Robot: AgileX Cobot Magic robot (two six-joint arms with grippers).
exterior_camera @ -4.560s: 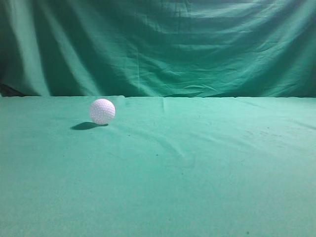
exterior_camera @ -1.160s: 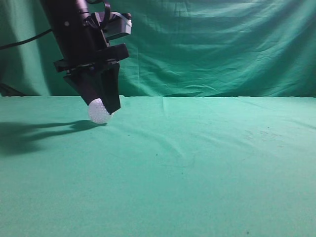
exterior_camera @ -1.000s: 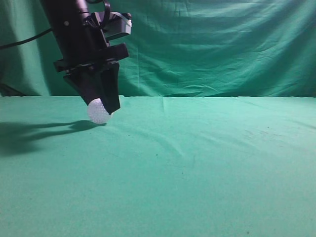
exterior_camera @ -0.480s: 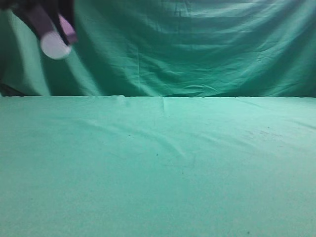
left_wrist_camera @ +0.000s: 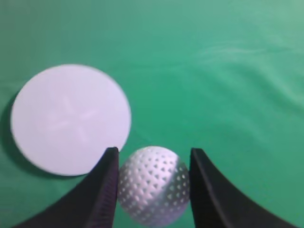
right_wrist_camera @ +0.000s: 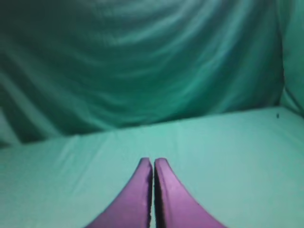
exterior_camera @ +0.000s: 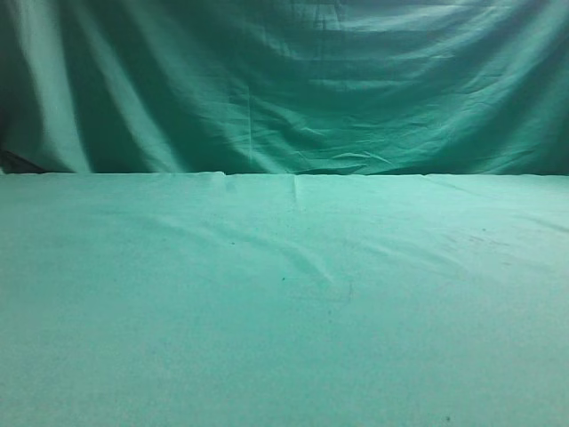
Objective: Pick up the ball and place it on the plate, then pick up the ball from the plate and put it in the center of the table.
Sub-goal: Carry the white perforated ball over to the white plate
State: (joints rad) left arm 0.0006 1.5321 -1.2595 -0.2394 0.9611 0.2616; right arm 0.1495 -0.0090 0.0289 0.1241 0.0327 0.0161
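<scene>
While the golf ball (left_wrist_camera: pixel 153 185) is clamped between the two dark fingers (left_wrist_camera: pixel 102 190) of the left gripper (left_wrist_camera: pixel 153 190), it is held above the green cloth of the table (left_wrist_camera: pixel 228 71), with the white round plate (left_wrist_camera: pixel 70 118) lying below and to the left of it in the left wrist view. From that view the ball seems to be just off the plate's right edge rather than over its middle, so a release here is judged risky: the ball could be dropped onto the rim or the cloth and roll away. Because the sphere is hard and dimpled and is pinched only at its sides, it might also be squeezed out if the grip is loosened unevenly. How high it hangs cannot be told, and a drop from height would probably make it bounce off the flat plate. Nothing of the ball, plate or either arm is shown in the exterior view. The right gripper (right_wrist_camera: pixel 153 190) is seen with its purple jaws closed on nothing, above the table near the draped green backdrop (right_wrist_camera: pixel 142 61).
</scene>
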